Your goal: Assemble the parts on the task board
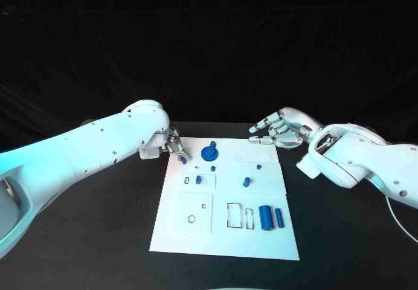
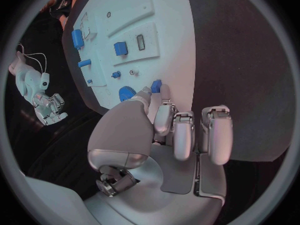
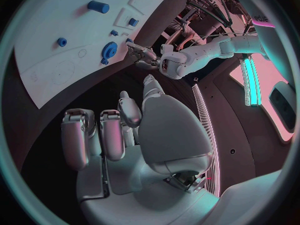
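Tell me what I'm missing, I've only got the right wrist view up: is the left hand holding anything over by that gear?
Observer: In the left wrist view, the left hand has its fingertips against a small blue part at the edge of the task board. I can't tell whether it is actually gripped.
Operator: Okay, and where does my right hand sit relative to the board?
Observer: In the head view, the right hand hovers just off the board's far right corner, fingers apart, holding nothing.
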`<state>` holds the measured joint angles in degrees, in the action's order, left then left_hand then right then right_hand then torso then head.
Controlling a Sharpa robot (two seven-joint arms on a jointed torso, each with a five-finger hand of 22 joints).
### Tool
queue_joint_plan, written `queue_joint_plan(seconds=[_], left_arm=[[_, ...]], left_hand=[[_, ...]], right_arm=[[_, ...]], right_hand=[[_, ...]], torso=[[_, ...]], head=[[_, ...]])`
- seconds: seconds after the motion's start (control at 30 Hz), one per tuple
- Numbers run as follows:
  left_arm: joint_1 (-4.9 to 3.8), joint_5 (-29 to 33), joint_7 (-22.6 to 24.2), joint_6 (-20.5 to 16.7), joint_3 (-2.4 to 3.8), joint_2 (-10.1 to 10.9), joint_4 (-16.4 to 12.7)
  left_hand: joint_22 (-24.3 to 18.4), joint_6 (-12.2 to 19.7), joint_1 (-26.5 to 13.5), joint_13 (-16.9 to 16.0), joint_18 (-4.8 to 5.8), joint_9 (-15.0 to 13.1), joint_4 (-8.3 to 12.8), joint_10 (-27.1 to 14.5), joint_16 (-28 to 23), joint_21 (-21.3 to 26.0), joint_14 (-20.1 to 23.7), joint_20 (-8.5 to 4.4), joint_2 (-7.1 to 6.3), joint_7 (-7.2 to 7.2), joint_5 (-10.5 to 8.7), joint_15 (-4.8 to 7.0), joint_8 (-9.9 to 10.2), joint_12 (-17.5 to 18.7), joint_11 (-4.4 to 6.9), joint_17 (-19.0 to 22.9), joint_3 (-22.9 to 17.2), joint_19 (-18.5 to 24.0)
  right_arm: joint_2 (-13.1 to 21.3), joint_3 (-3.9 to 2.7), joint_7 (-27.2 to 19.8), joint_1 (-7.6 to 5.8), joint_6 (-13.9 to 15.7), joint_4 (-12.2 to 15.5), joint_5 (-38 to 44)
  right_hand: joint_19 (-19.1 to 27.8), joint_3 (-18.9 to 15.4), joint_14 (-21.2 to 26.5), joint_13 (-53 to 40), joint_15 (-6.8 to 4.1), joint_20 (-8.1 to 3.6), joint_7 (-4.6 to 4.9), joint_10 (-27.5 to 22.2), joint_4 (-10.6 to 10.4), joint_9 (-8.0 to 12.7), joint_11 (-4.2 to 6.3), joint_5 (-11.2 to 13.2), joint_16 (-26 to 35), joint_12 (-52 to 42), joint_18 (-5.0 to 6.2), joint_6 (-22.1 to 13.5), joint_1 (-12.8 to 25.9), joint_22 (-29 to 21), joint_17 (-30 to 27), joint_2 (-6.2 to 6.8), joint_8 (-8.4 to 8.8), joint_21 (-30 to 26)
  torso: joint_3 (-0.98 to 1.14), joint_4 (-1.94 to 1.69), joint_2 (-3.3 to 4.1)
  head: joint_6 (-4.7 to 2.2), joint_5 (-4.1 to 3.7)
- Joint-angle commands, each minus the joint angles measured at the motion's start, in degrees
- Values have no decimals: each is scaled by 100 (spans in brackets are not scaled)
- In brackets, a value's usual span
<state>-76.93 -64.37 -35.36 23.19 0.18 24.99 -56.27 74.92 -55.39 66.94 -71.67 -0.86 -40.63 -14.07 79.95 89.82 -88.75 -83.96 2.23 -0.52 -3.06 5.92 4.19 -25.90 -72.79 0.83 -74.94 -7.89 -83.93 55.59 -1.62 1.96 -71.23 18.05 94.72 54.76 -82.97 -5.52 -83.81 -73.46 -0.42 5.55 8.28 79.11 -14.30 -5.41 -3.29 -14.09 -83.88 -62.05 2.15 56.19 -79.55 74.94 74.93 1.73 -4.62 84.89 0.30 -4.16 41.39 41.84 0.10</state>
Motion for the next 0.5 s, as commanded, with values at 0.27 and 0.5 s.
queue_joint_plan(seconds=[0.27, 0.5], left_arm=[[0, 114, 96, 178, -2, -18, 7], [0, 177, 176, 167, -6, -1, -19]], left_hand=[[1403, -7, 756, 2, 54, 31, 563, 25, 18, -35, -604, -46, 173, 62, 57, 47, 76, -17, 72, -1506, -766, -539], [1367, 24, 956, 17, 42, -11, 923, 40, 18, -2, -604, -45, 113, 27, 21, 19, 62, 10, 47, -1506, -1394, -514]], right_arm=[[-5, 0, -50, 4, -85, 11, 40], [-4, 0, -55, 4, -93, 17, 37]], right_hand=[[38, -31, -397, 0, -36, 10, -2, -42, 5, -8, 1, -23, 32, 1, 22, 51, 23, 601, 517, -51, 8, -23], [36, -33, -399, -9, -37, 10, -3, -35, 8, -9, 2, -27, 27, -15, 21, 54, 20, 603, 525, -58, 7, -23]], torso=[[-1, 3, -1], [-1, 0, 0]], head=[[19, 7], [22, 13]])
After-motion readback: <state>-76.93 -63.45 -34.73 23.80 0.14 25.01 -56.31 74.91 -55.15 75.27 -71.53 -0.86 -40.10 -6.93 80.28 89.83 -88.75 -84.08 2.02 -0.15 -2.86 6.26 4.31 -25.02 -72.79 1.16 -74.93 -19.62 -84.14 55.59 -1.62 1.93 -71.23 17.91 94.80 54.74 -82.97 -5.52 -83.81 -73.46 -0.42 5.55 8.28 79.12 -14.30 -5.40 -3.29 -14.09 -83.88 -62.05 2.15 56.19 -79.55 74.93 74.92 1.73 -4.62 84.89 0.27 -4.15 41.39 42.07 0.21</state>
